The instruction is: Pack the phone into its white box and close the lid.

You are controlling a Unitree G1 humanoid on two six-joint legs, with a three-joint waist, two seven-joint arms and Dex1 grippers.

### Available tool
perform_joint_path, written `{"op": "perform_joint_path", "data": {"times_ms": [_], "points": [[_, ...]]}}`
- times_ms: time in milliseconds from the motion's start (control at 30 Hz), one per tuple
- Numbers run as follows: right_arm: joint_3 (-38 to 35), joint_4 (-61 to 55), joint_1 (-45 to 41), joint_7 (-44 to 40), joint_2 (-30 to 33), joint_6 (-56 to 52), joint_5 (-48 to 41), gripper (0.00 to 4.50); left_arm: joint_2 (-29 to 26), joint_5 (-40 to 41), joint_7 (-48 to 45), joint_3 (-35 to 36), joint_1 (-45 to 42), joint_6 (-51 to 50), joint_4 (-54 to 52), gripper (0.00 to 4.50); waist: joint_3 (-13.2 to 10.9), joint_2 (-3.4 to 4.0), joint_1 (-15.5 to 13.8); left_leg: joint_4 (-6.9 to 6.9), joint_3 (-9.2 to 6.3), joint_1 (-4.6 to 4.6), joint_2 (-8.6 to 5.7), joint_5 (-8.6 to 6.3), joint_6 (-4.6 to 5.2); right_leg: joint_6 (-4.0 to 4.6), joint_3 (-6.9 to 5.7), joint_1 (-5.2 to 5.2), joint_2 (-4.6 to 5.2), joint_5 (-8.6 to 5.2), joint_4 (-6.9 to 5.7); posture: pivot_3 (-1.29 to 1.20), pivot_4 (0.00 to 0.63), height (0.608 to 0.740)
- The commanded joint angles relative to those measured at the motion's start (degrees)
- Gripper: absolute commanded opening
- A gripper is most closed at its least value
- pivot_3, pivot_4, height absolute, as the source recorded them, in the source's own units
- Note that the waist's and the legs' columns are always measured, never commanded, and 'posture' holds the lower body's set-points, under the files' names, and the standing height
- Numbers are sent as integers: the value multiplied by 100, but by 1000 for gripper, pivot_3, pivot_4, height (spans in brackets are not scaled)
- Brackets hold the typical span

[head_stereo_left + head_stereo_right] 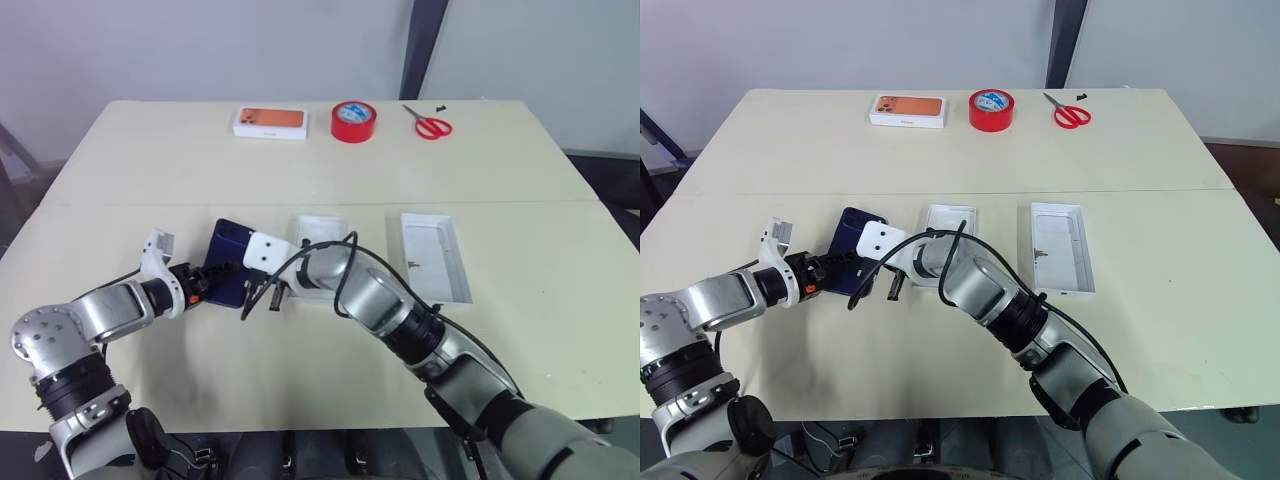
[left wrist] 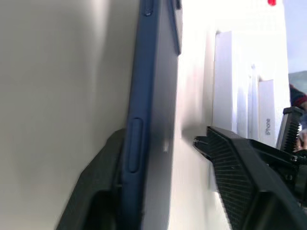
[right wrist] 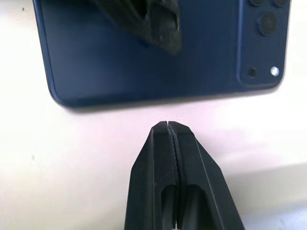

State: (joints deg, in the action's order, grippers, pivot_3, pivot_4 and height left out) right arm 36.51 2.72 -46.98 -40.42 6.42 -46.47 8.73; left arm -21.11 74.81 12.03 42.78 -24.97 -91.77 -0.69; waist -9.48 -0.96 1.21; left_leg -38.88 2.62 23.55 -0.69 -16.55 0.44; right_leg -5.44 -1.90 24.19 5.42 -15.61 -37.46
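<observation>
A: Navy-blue, the phone [image 1: 853, 252] lies on the worktop [image 1: 940, 160], just left of the white box [image 1: 948, 224]. The left gripper [image 1: 835, 268] straddles its left long side, jaws apart, one finger [image 2: 103, 191] against the edge, not yet clamped.

B: And the right gripper [image 3: 168, 129]?

A: Fully closed, empty, tips just beside the phone's long edge. Recommended: close the left jaws squarely across the edges before lifting; keep the right clear of the box.

The right arm [image 1: 330, 275] covers part of the phone [image 1: 228, 262] and the near end of the white box [image 1: 322, 230].
</observation>
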Motion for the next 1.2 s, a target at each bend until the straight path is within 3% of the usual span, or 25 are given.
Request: {"op": "perform_joint_path", "data": {"times_ms": [33,200,300,400,433,667,733,933,1200], "points": [[-221,-647,17,-96,117,-208,-117,0,-30,521,255,232,57,210,13,2709,0,0,0,0,0,0,0,0,0,0,0,0,0,0,0,0,150,719],[-464,-1284,147,-214,507,-529,-281,0,-117,1385,803,90,302,712,78,2709,-1,-1,-8,0,0,0,0,0,-1,0,0,0,2,0,1,0,150,719],[-598,-1565,208,-224,733,-629,-372,0,-239,1876,1081,-212,556,1025,13,1798,-1,-1,-10,0,0,1,1,-1,0,0,1,0,4,0,1,0,150,719],[-770,-1721,189,-204,861,-724,-478,0,-394,2387,1305,-571,754,1407,-83,272,0,-2,-11,1,0,1,1,-1,0,1,1,1,4,0,2,0,150,719],[-844,-1779,184,-211,912,-755,-515,0,-448,2565,1371,-676,805,1569,-116,52,-1,-2,-11,1,-1,1,1,-1,0,1,1,-1,4,0,3,0,150,719],[-1594,-2358,361,-585,1807,-660,-992,0,-641,3702,1401,-1404,843,2792,-806,52,-7,-8,-63,0,-4,16,1,-1,1,1,-1,4,6,-1,15,0,150,719],[-1897,-2422,510,-783,2237,-473,-1139,0,-426,3731,1486,-1890,625,3105,-1004,52,-7,-8,-79,-2,-4,21,-3,-3,5,2,-1,2,10,-1,25,0,150,719],[-2279,-2205,998,-847,3067,181,-1132,0,199,3105,1623,-3241,229,3506,-899,52,-9,-11,-62,-6,-3,22,-16,-4,13,1,-1,-5,12,0,30,0,150,719],[-2316,-2215,1282,-607,3275,279,-1057,0,386,2531,1497,-3886,127,3550,-649,52,-11,-9,-62,-11,4,18,17,6,-1,1,0,-1,-21,0,18,0,150,719]]}}
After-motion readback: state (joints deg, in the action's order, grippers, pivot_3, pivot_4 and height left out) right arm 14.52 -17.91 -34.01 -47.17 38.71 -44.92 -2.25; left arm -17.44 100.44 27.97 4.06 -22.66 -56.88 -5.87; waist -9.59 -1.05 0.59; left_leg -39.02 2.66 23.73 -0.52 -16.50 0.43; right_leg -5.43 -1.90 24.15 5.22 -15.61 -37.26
